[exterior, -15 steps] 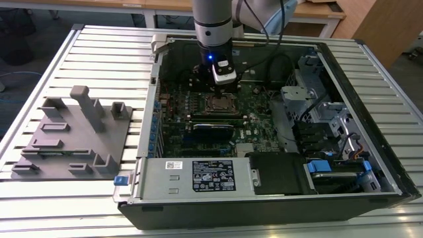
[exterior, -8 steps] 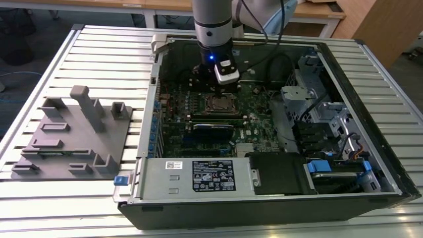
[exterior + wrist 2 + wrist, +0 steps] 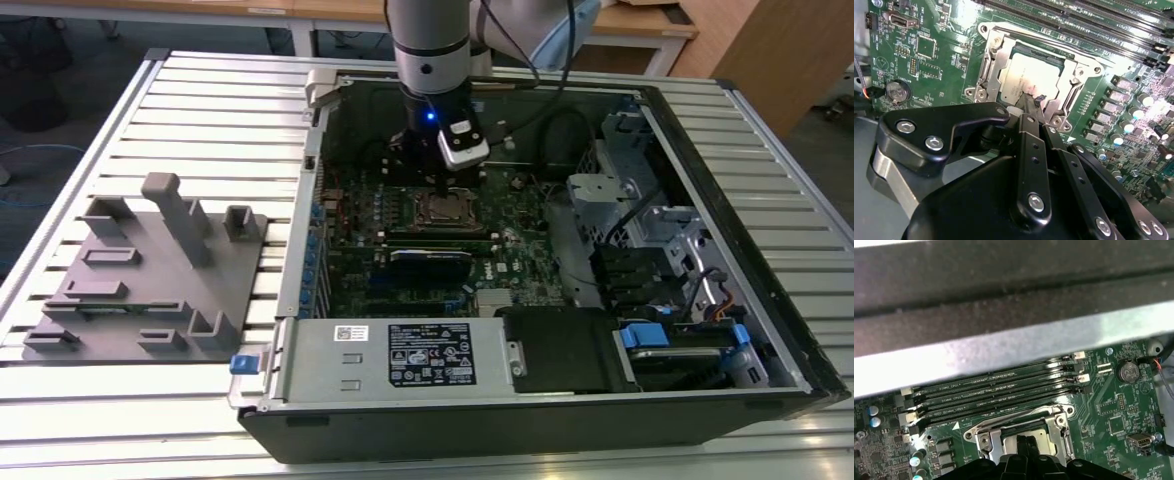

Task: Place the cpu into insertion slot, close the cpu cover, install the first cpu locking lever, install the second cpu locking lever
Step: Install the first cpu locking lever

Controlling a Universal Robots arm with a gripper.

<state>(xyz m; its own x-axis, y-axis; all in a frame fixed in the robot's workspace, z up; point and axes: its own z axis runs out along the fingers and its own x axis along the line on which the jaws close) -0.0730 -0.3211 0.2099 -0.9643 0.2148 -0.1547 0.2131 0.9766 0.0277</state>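
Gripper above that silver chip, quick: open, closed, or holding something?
Gripper: closed, fingertips together at the cpu; nothing seen held between them.

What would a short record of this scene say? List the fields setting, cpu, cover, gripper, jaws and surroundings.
setting: open computer case on a slatted table
cpu: lies flat inside the cover's window
cover: down, framing the cpu
gripper: tip at the cpu's edge, inside the case
jaws: shut together
surroundings: long black memory slots beside the cover; grey fixture on the table at the exterior view's left
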